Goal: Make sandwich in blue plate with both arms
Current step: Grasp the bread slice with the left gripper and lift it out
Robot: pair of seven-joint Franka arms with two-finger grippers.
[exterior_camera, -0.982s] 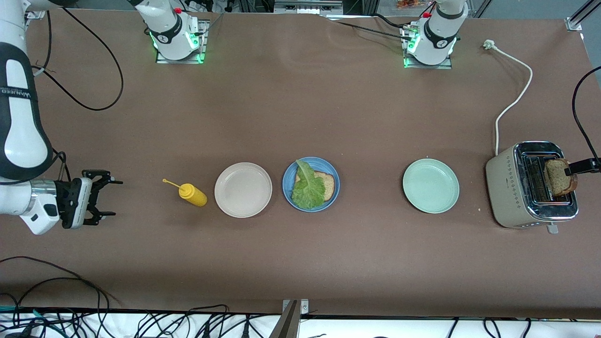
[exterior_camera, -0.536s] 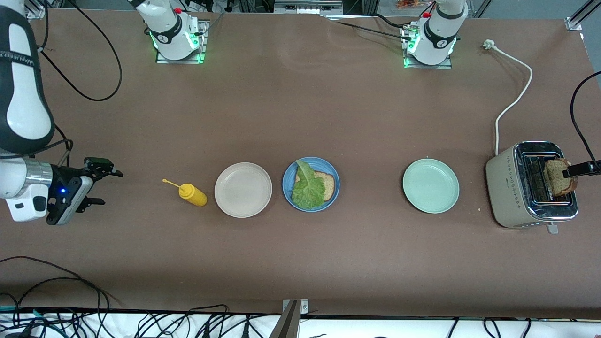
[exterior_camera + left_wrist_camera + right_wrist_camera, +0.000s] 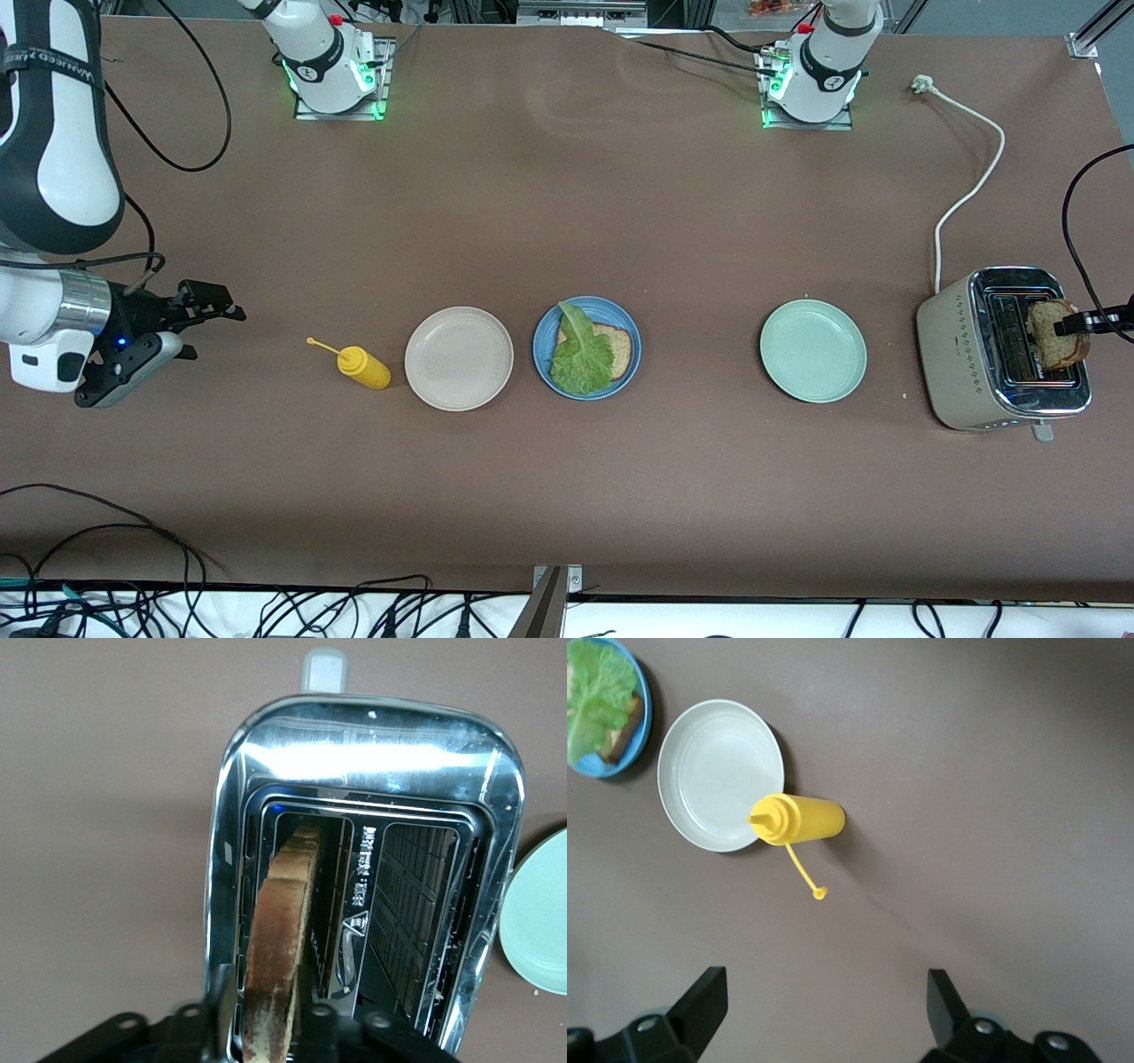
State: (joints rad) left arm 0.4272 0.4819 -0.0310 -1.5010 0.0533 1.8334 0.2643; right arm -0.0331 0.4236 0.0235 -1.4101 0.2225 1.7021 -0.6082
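Since the earlier frame, left gripper (image 3: 270,1028) fingers are closing onto the bread slice (image 3: 282,939), upright in the toaster (image 3: 496,859) slot. Right gripper (image 3: 190,323), fingers released, is raised; moves over tabletop.

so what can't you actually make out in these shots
- Left gripper: the front view's edge cuts off all but a finger at the toast.
- Toast's lower part: inside the toaster slot in the left wrist view.
- Bottom bread slice on the blue plate: largely under the lettuce.
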